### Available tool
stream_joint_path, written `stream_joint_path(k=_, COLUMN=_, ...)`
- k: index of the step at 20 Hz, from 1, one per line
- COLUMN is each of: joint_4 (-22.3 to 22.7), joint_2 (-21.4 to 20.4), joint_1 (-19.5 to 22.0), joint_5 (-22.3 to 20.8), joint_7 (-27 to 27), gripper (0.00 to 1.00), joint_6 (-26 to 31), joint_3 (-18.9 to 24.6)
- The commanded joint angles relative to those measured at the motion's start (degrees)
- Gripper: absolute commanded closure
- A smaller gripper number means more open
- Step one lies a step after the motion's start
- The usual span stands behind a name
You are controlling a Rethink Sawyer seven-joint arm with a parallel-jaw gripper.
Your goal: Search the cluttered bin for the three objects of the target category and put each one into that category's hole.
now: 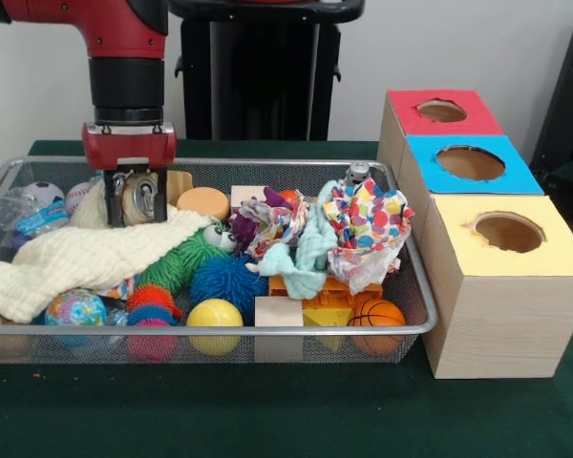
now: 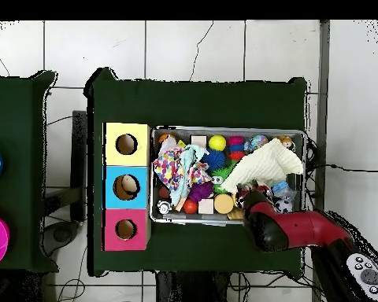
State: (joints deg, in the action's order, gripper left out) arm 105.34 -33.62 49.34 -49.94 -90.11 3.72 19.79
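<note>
Wire mesh forms the bin [image 1: 415, 329], crammed with toys; the gripper [image 1: 137, 202] is down at its far left, open around a metal can [image 1: 139, 197] just above a cream cloth [image 1: 86, 256]; right of the can lies an orange disc [image 1: 203, 201]; a yellow ball [image 1: 214, 315] and a basketball [image 1: 376, 314] rest by the near wall; right of the bin stand three boxes, red [image 1: 440, 113] farthest, blue [image 1: 470, 163] between, yellow [image 1: 507, 232] nearest, each with a round hole on top.

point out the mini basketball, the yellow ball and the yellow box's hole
mini basketball [image 1: 376, 314]: front view, its orange face.
yellow ball [image 1: 214, 314]: front view, upper half.
yellow box's hole [image 1: 508, 232]: front view, the opening's middle.
</note>
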Motion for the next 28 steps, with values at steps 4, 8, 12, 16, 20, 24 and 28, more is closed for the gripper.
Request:
stream_joint_path(k=4, joint_4=6.03, joint_2=-0.38, joint_1=1.84, joint_5=9.84, joint_7=-3.3, gripper=0.0, joint_6=13.29, joint_3=5.23)
stream_joint_path(k=8, joint_4=10.42, joint_2=1.81, joint_1=5.07, joint_5=14.59, joint_7=-1.82, gripper=0.0, joint_6=14.32, joint_3=13.03)
stream_joint_path(k=12, joint_4=11.65, joint_2=1.75, joint_1=5.4, joint_5=17.14, joint_7=-1.05, gripper=0.0, joint_6=16.25, joint_3=14.25)
stream_joint_path(k=16, joint_4=12.15, joint_2=1.55, joint_1=6.28, joint_5=18.54, joint_7=-1.53, gripper=0.0, joint_6=15.46, joint_3=15.57)
stream_joint_path(k=20, joint_4=13.63, joint_2=1.04, joint_1=7.55, joint_5=19.14, joint_7=-1.51, gripper=0.0, joint_6=12.74, joint_3=19.28)
stream_joint_path(k=24, joint_4=13.2, joint_2=0.64, joint_1=8.77, joint_5=16.87, joint_7=-0.24, gripper=0.0, joint_6=9.26, joint_3=22.71)
stream_joint_path(k=28, joint_4=14.42, joint_2=-0.02, joint_1=10.2, joint_5=17.52, joint_7=-0.17, gripper=0.0, joint_6=9.71, joint_3=26.56)
